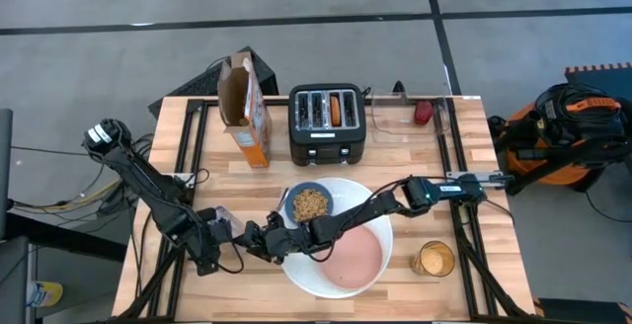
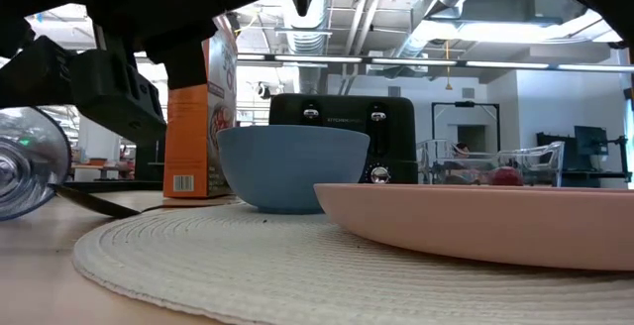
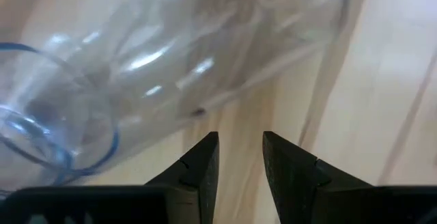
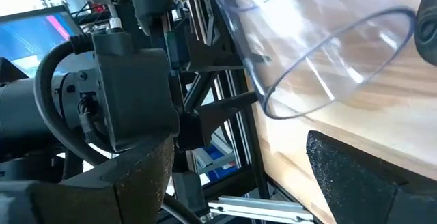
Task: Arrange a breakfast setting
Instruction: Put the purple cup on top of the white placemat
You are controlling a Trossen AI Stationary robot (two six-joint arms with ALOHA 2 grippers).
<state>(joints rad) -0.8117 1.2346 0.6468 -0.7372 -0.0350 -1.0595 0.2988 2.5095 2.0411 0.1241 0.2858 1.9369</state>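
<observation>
From above, the big white plate (image 1: pixel 331 275) carries the pink saucer (image 1: pixel 354 257) and the blue bowl (image 1: pixel 311 203); both grippers meet just left of the plate.

Low down, the tumbler (image 2: pixel 30 162) lies tipped left of the plate.

Left wrist: left gripper (image 3: pixel 240 157) nearly closed, empty — tumbler just beyond.

Right wrist: right gripper (image 4: pixel 263 173) spread wide, holding nothing.

Bowl (image 1: pixel 311 202) and saucer (image 1: pixel 356 257) on plate (image 1: pixel 303 274) (toaster (image 1: pixel 327 122) behind)
</observation>
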